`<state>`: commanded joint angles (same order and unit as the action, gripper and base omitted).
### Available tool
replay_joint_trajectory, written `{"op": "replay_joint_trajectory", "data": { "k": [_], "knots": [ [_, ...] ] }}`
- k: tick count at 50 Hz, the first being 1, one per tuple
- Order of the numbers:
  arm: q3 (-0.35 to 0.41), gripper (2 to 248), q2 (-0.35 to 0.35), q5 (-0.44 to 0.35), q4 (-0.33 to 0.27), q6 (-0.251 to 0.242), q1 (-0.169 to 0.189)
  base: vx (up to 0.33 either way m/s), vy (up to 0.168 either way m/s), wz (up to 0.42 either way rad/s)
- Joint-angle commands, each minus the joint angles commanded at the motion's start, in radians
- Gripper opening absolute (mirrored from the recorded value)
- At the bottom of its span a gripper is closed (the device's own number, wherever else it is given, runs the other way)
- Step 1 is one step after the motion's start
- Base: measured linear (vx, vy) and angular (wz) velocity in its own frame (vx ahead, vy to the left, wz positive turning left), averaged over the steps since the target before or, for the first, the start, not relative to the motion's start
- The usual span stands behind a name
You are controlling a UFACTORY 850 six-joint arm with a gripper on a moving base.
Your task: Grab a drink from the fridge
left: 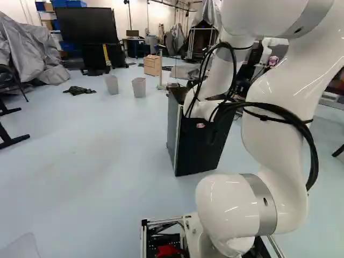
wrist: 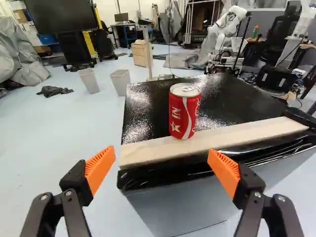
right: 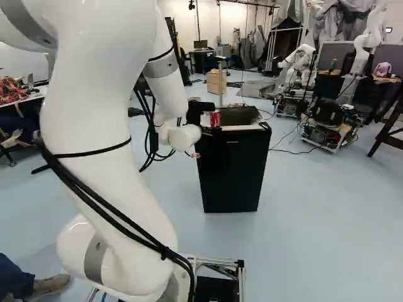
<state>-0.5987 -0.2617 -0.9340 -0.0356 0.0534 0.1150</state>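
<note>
In the right base view my gripper [right: 203,146] is a dark shape at the wrist, against the black fridge [right: 234,176]. From the wrist view, the gripper [wrist: 160,170] is open, its orange pads wide apart with nothing between them. A red drink can [wrist: 185,111] stands upright on the fridge top [wrist: 227,101], ahead of the fingers and touching neither. The can rests by the pale strip [wrist: 212,141] along the near edge. In the right base view the same can [right: 215,119] shows beside the wrist. The fridge's inside is not visible.
Two pale bins [wrist: 121,81] stand on the floor beyond the fridge, near a wooden box [left: 152,65]. Another robot [right: 302,66] is farther back. A person's shoe [right: 50,284] is beside my base. A dark cloth [left: 79,91] lies on the floor.
</note>
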Motion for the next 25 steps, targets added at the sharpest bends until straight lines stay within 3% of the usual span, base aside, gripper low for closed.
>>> {"op": "replay_joint_trajectory", "data": {
  "k": [13, 25],
  "knots": [
    [-0.031, 247, -0.028, -0.067, 0.0, 0.0, 0.006, 0.0, 0.0, 0.0],
    [-0.06, 247, -0.052, -0.079, 0.0, 0.0, 0.01, 0.0, 0.0, 0.0]
  ]
}}
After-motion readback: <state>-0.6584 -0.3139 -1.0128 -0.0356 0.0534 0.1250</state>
